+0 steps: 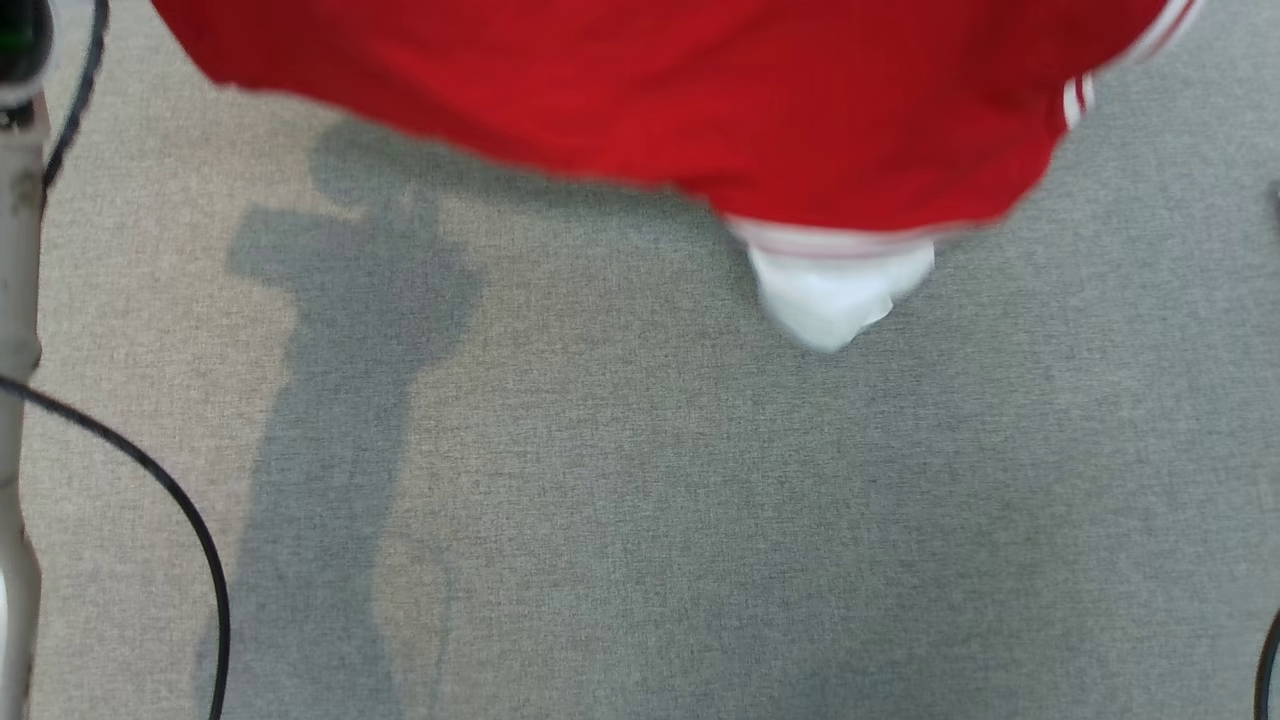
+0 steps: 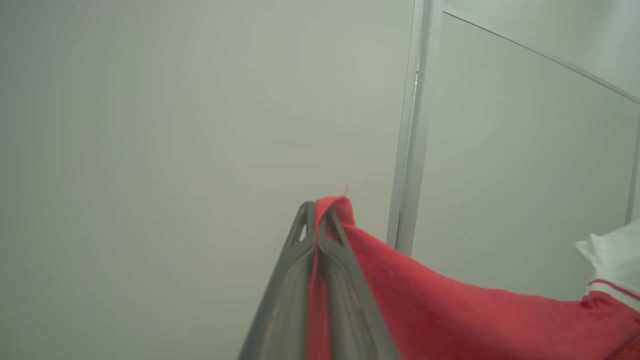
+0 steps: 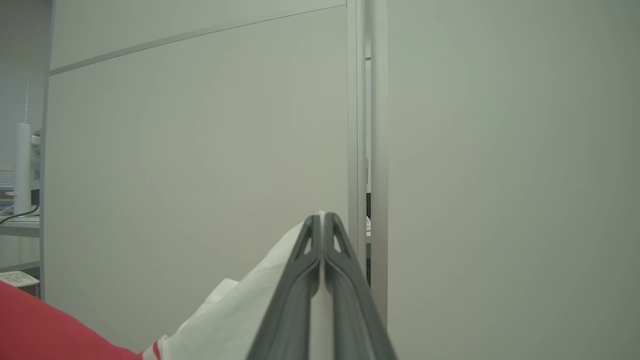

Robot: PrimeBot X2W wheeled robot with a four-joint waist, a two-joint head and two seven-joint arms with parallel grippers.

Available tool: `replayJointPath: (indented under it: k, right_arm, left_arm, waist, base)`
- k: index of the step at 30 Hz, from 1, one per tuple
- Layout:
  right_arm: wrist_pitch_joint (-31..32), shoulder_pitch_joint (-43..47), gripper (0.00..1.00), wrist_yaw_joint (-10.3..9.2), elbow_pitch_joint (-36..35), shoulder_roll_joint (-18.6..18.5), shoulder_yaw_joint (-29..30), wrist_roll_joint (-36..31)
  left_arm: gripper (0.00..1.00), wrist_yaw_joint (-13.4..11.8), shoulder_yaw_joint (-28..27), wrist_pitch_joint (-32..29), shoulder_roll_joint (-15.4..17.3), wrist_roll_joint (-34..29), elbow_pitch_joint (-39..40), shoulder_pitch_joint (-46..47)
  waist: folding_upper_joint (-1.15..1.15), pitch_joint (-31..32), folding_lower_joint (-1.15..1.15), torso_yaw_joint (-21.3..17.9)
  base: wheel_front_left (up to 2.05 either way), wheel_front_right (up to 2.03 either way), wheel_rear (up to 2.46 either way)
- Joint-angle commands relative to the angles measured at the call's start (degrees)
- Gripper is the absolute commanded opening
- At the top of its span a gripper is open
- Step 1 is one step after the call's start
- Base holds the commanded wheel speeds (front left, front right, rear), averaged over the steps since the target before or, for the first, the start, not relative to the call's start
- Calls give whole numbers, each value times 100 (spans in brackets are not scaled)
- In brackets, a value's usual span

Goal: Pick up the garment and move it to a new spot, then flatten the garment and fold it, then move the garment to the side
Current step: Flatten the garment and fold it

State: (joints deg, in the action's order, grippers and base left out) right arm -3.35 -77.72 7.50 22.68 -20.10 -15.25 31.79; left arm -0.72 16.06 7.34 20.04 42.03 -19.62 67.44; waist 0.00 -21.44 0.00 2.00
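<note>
Left gripper (image 2: 316, 209) pinching garment (image 2: 450, 320), soft, red, draped

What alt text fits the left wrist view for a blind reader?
The left claw is shut on an edge of the red garment, which drapes to the lower right, ending in a white, red-striped part. Behind stand pale wall panels and a metal post.

Grey carpet (image 1: 700, 520) (shadowed), pale partition panels (image 3: 200, 150), perhaps a desk (image 3: 19, 228) behind.
</note>
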Motion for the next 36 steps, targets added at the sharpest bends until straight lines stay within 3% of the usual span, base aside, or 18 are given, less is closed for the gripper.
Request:
replayJointPath:
  k: [1, 3, 9, 16, 25, 30, 36]
  right_arm:
    - [-111, -215, 0, -2, 217, 49, -24, 11]
    - [-415, -823, 0, -2, 982, 248, -96, -27]
    - [-782, -1511, 0, -2, 2219, 631, -441, 3]
    - [-736, -1124, 0, -2, 2958, 818, -1055, 493]
    - [-868, 883, 0, -2, 2457, 668, -1619, 1683]
    - [-1085, 2754, 0, -2, 1765, 468, -1768, 2359]
    - [-1161, 4058, 0, -2, 1173, 339, -1713, 2671]
  left_arm:
    - [0, 37, 17, 74, -46, -45, -195, 208]
    - [0, 96, 96, 289, -111, -246, -881, 744]
    - [0, 255, 243, 481, -215, -416, -2079, 1343]
    - [0, 524, 338, 631, -411, -326, -3097, 1061]
    - [0, 730, 314, 782, -749, -203, -3499, -442]
    - [0, 760, -102, 784, -903, -400, -2821, -1978]
    - [0, 772, -380, 785, -938, -580, -2281, -3180]
  waist:
    - [0, -45, 0, 29]
    - [0, -87, 0, 36]
    - [0, -183, 0, -52]
    - [0, -338, 0, -101]
    - [0, -342, 0, -62]
    - [0, -110, 0, -78]
    - [0, 180, 0, -167]
  base:
    - [0, 0, 0]
    - [0, 0, 0]
    - [0, 0, 0]
    - [0, 0, 0]
    - [0, 0, 0]
    - [0, 0, 0]
    - [0, 0, 0]
